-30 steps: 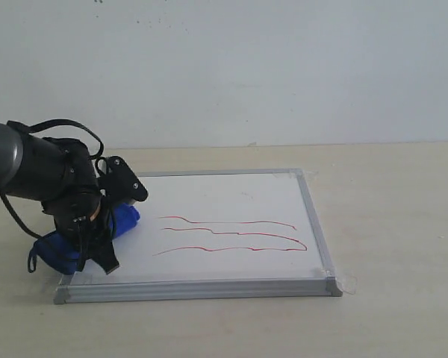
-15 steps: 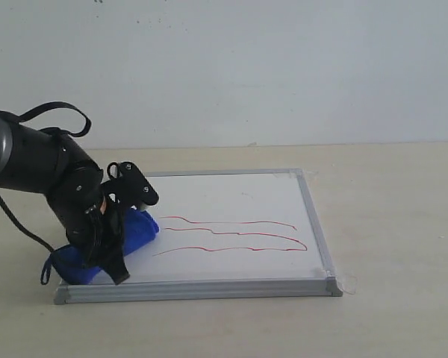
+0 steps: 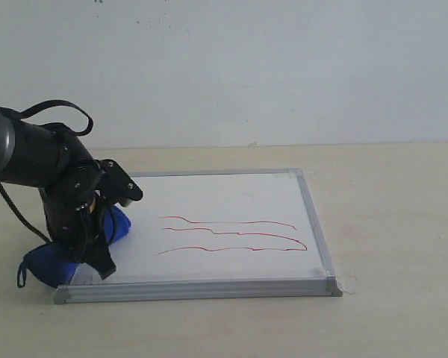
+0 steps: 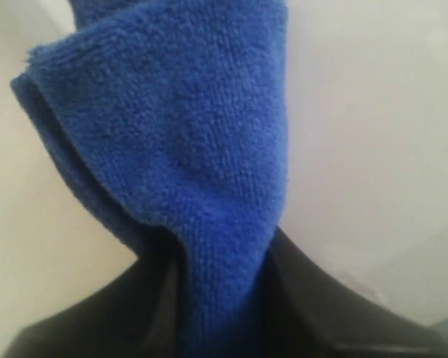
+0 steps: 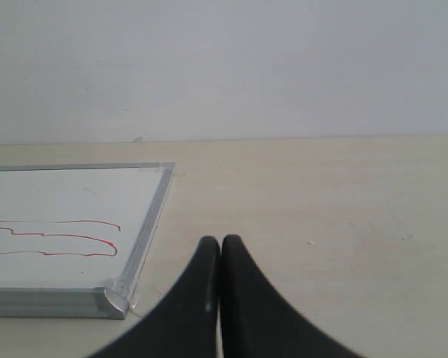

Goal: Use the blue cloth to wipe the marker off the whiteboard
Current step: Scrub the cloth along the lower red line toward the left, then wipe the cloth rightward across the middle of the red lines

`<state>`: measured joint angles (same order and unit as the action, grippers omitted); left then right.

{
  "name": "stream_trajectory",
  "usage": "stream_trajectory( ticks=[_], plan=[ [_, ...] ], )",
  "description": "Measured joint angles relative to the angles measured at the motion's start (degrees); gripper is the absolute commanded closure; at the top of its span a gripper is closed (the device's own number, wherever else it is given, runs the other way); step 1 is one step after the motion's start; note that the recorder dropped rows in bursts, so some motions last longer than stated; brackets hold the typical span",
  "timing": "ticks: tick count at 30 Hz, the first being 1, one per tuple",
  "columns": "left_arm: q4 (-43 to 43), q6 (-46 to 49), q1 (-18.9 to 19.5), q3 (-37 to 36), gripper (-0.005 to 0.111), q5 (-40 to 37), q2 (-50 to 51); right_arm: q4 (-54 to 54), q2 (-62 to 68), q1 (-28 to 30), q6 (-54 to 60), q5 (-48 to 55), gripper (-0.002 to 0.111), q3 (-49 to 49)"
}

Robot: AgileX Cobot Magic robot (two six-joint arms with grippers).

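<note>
The whiteboard (image 3: 231, 194) lies flat on the table, with three red wavy marker lines (image 3: 231, 235) across its middle. My left gripper (image 3: 108, 227) is shut on the blue cloth (image 3: 48, 267) at the board's near left corner. One end of the cloth hangs over the left frame and the other rests on the white surface, left of the lines. In the left wrist view the blue cloth (image 4: 187, 149) fills the space between the black fingers of the left gripper (image 4: 216, 250). My right gripper (image 5: 221, 242) is shut and empty, over bare table right of the whiteboard (image 5: 75, 201), whose marker lines (image 5: 60, 239) show.
A beige table (image 3: 396, 224) surrounds the board, and a white wall (image 3: 284, 74) stands behind. Clear tape (image 3: 347, 283) holds the board's near right corner. A black cable loop (image 3: 52, 112) arches over the left arm.
The left gripper pushed the cloth right toward the line ends, then drew it back left; the cloth's end now overhangs the left frame further. The red lines look unchanged.
</note>
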<state>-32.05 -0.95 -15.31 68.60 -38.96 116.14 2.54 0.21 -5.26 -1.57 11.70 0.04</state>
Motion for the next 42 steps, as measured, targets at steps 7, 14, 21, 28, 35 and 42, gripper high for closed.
stream_trajectory(
  ticks=[7,14,21,28,35,42],
  plan=[
    [14.6,4.6,-1.3,1.8,0.103,6.6,-0.3,0.0,0.0,0.0,0.0,0.0,0.108,0.0],
    [17.3,-1.6,-1.4,8.0,0.103,5.9,1.0,0.0,0.0,0.0,0.0,0.0,0.108,0.0],
    [11.4,-7.0,-1.2,15.5,0.103,-0.2,4.9,0.0,0.0,0.0,0.0,0.0,0.108,0.0],
    [9.5,-7.9,-0.5,20.8,0.103,-3.8,10.1,0.0,0.0,0.0,0.0,0.0,0.108,0.0],
    [10.3,-5.2,-0.6,23.2,0.103,-5.1,11.8,0.0,0.0,0.0,0.0,0.0,0.108,0.0],
    [22.0,10.8,-2.7,23.8,0.103,-5.2,11.8,0.0,0.0,0.0,0.0,0.0,0.108,0.0]
  ],
)
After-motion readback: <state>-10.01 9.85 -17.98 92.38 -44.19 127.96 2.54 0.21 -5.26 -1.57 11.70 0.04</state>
